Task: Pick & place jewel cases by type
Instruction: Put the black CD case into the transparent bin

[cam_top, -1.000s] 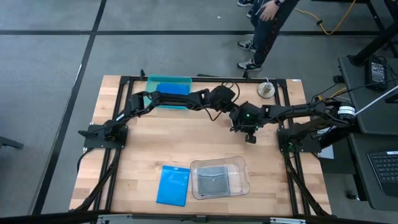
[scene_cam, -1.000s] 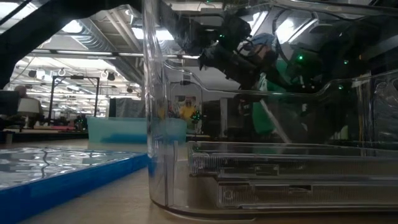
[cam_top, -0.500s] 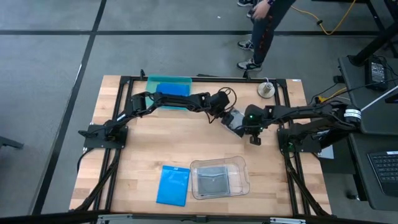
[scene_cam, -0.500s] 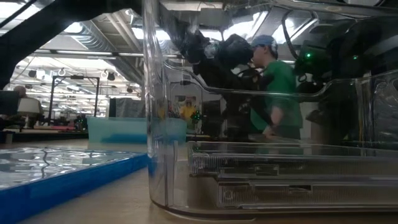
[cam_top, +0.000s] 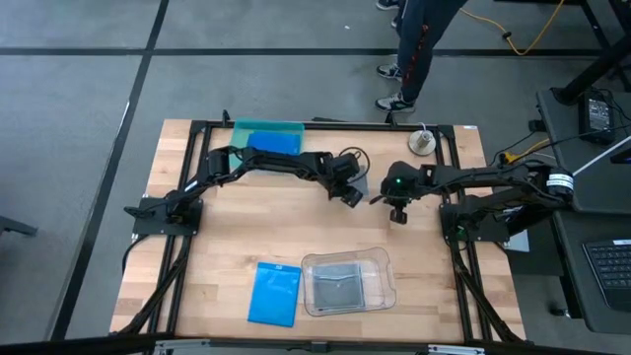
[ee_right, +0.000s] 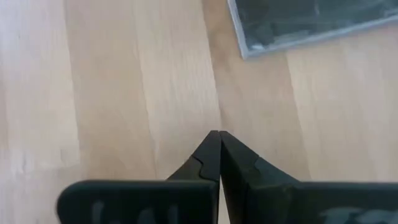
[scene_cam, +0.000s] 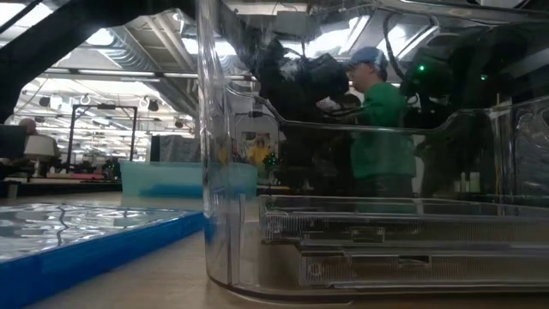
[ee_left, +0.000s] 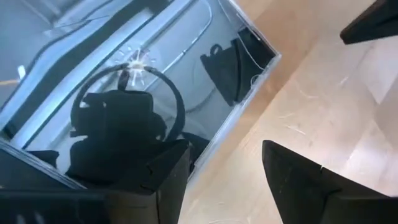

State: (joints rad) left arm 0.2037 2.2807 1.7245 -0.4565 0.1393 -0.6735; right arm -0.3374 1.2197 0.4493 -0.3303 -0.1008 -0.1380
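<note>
A dark grey, clear jewel case [ee_left: 155, 74] lies on the wood at mid-table [cam_top: 361, 184]; its corner also shows in the right wrist view [ee_right: 298, 22]. My left gripper [cam_top: 349, 193] is open and tipped down at that case's edge. One finger [ee_left: 165, 177] is on the case's side of the edge and the other [ee_left: 298, 186] is over bare wood. My right gripper [cam_top: 396, 214] hangs shut [ee_right: 219, 134] just right of the case, over bare wood. My left gripper comes slanting down from the table's left onto the case's edge near a corner [ee_left: 249, 81]. Its own finger hides the place, so I cannot tell whether it touches the case. The case lies flat on the table.
A clear tray [cam_top: 385, 266] at the near edge holds grey cases, and a blue case [cam_top: 275, 293] lies left of it. A teal tray [cam_top: 242, 148] at the far edge holds another blue case [cam_top: 275, 141]. A person [cam_top: 414, 49] stands beyond the far edge.
My left gripper has tipped steeply downward, sunk toward the table and drawn back a little toward the left edge. The grey case, hidden between the two arms before, now shows on the wood at its fingertips.
</note>
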